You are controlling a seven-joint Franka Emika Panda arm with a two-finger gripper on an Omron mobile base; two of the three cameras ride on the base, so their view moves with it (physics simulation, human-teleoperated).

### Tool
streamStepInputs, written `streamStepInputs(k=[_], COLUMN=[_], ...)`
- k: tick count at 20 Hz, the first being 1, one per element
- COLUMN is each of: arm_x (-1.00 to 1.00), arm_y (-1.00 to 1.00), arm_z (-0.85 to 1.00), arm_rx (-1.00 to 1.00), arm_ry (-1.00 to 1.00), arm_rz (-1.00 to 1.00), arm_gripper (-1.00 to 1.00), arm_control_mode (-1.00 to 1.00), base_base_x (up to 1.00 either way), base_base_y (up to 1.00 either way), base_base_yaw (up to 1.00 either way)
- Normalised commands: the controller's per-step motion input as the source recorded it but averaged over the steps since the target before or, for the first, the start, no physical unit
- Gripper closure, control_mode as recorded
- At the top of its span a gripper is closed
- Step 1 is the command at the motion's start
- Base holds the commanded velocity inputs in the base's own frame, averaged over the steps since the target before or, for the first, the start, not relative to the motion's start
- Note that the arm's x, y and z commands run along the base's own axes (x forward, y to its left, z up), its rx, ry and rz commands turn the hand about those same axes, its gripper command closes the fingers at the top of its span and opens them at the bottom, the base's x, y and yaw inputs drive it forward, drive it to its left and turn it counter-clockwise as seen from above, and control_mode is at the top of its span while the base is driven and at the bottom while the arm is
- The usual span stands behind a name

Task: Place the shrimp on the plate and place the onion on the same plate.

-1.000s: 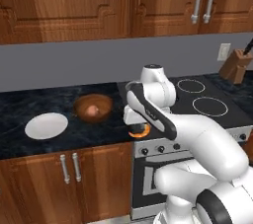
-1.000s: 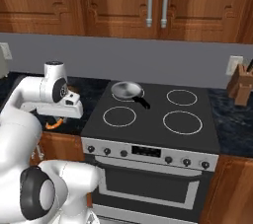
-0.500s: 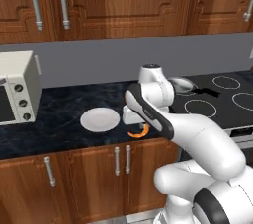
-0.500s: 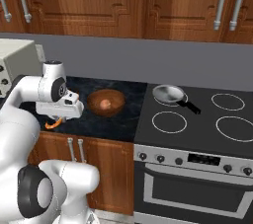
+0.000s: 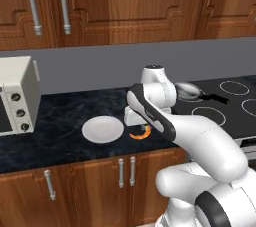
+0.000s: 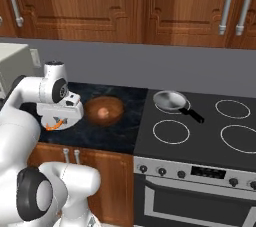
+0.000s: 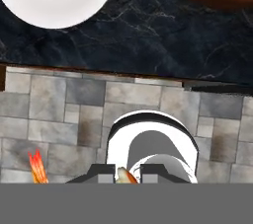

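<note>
Two jobs were left, for the plate (image 5: 102, 129) was bare. The end effector (image 5: 140, 132) was pinched shut on the shrimp (image 5: 141, 132), up in the air just beside the plate, out past the front edge of the worktop (image 5: 50, 136). The onion (image 6: 103, 113) sat in the wooden bowl (image 6: 103, 110), near the plate. There was open room above the plate. The toaster oven (image 5: 16, 96) stood well apart.

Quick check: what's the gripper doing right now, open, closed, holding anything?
Gripper: closed on the shrimp, held beside the plate, not yet over it.
</note>
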Motion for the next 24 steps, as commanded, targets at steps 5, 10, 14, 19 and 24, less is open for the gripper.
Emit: streamStepInputs(k=[5, 10, 14, 19, 24], arm_x=[0.0, 0.0, 0.0, 0.0, 0.0], arm_y=[0.0, 0.0, 0.0, 0.0, 0.0], arm_z=[0.0, 0.0, 0.0, 0.0, 0.0], arm_rx=[0.0, 0.0, 0.0, 0.0, 0.0], arm_ry=[0.0, 0.0, 0.0, 0.0, 0.0], arm_rz=[0.0, 0.0, 0.0, 0.0, 0.0], arm_gripper=[1.0, 1.0, 1.0, 1.0, 1.0], arm_control_mode=[1.0, 1.0, 1.0, 1.0, 1.0], base_base_x=[0.34, 0.39, 0.43, 0.31, 0.25], base_base_y=[0.08, 0.13, 0.11, 0.29, 0.18], base_base_yaw=[-0.06, -0.07, -0.01, 0.0, 0.01])
